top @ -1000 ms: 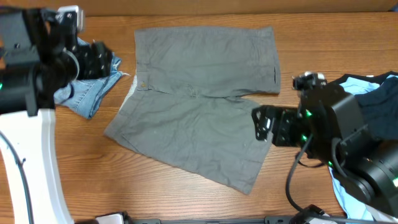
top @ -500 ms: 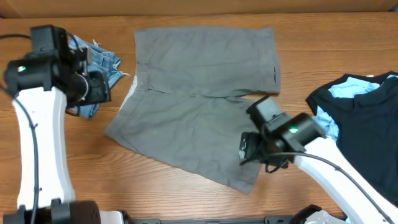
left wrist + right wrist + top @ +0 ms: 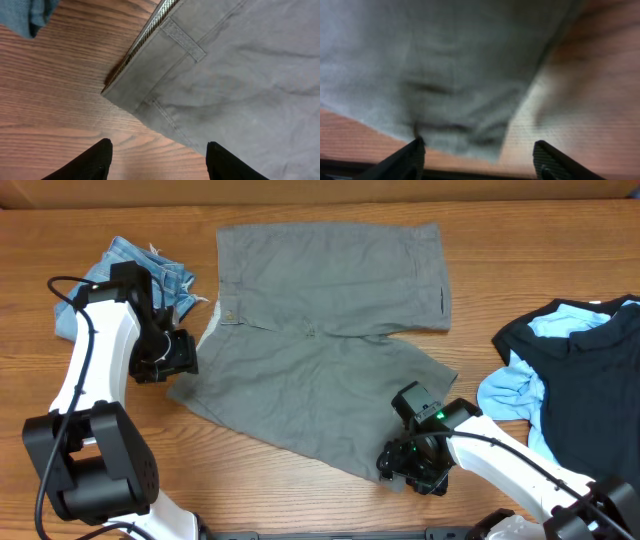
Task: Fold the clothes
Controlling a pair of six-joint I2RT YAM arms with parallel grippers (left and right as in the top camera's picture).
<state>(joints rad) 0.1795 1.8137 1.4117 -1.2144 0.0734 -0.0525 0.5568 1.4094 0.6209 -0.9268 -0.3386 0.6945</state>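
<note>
Closing on the grey shorts (image 3: 320, 320), overhead view: both arms have come down towards the worktop (image 3: 270, 500). The left end effector (image 3: 176, 358) now sits at the waistband corner, 9 o'clock of the garment. The right end effector (image 3: 405, 467) sits at the lower leg's hem, 5 o'clock. This suggests that a two-corner grasp for the first fold is about to begin. Bare wood lies at 6 o'clock. A denim garment (image 3: 130, 265) at 10 o'clock and a dark pile (image 3: 590, 380) at 3 o'clock bound the sides.

Left wrist view: the left end effector (image 3: 157, 162) is spread wide and empty, with the waistband corner (image 3: 120, 90) just ahead at 12 o'clock.

Right wrist view: the right end effector (image 3: 477, 157) is likewise wide and holds nothing. The blurred hem (image 3: 455, 135) lies just ahead of its fingertips, with bare wood at 3 o'clock.
</note>
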